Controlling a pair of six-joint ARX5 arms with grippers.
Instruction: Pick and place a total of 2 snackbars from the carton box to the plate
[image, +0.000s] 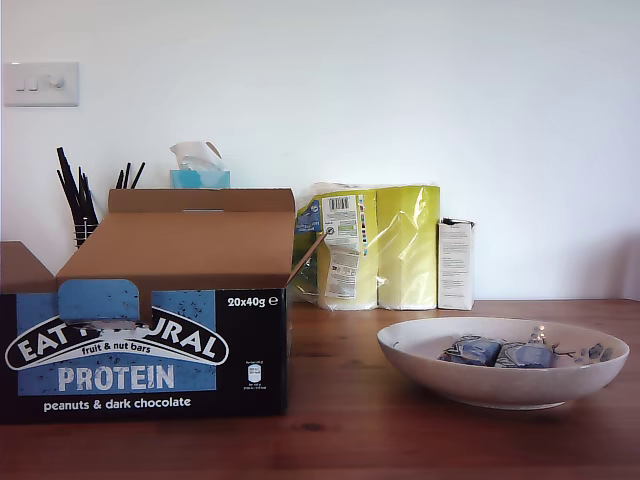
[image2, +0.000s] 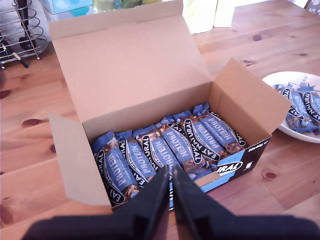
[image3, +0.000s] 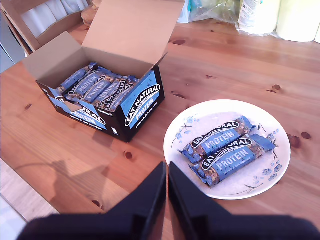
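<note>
only my wrist views show inside the carton box (image2: 150, 100): snackbars (image2: 165, 150) fill it, two more (image3: 225, 150) on the plate (image3: 280, 170) beside it. my first gripper (image2: 170, 192) and my second gripper (image3: 166, 187) are clenched, empty. yellow rolls (image: 385, 245) stand behind the plate.

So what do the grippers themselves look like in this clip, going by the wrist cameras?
My first gripper and my second gripper look alike: two flat, matte black fingers tapering to narrow tips, rising from a broad black body. No cables, labels or markings are visible. Neither arm appears in the exterior view.
</note>
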